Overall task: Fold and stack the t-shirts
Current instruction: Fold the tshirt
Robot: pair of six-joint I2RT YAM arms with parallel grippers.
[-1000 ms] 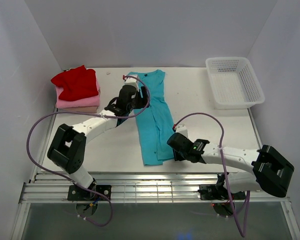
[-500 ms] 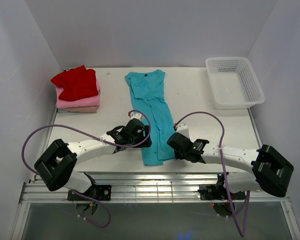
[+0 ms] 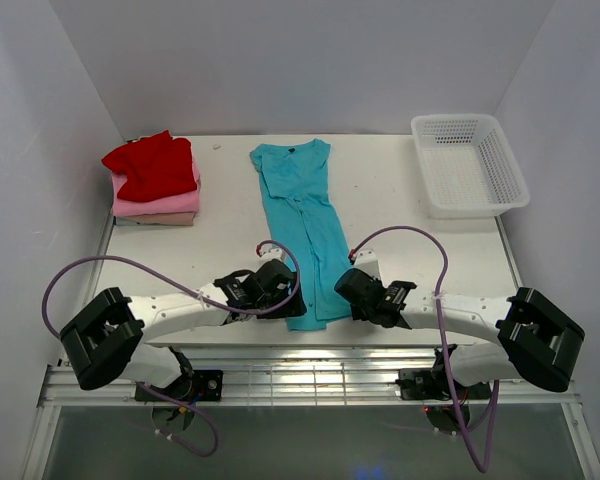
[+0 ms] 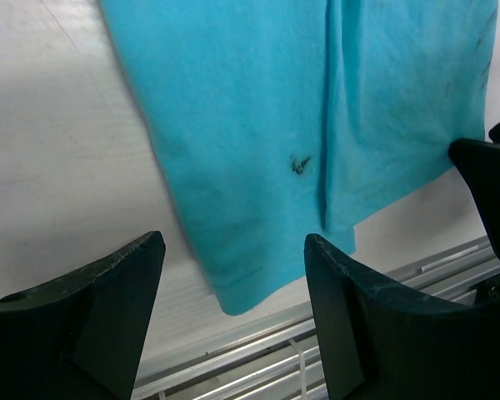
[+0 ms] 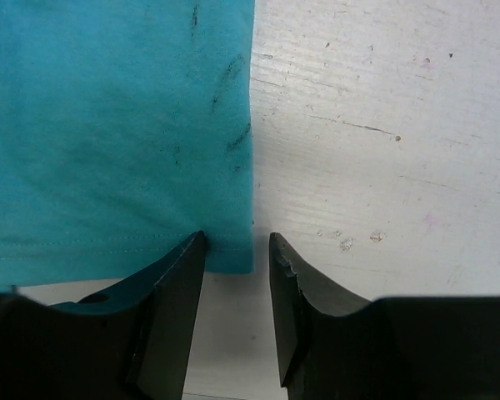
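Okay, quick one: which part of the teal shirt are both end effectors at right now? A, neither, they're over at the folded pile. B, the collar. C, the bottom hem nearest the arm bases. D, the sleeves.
C: each wrist view shows the near hem of the teal shirt just ahead of the open fingers, with the left end effector at one corner and the right end effector straddling the other.
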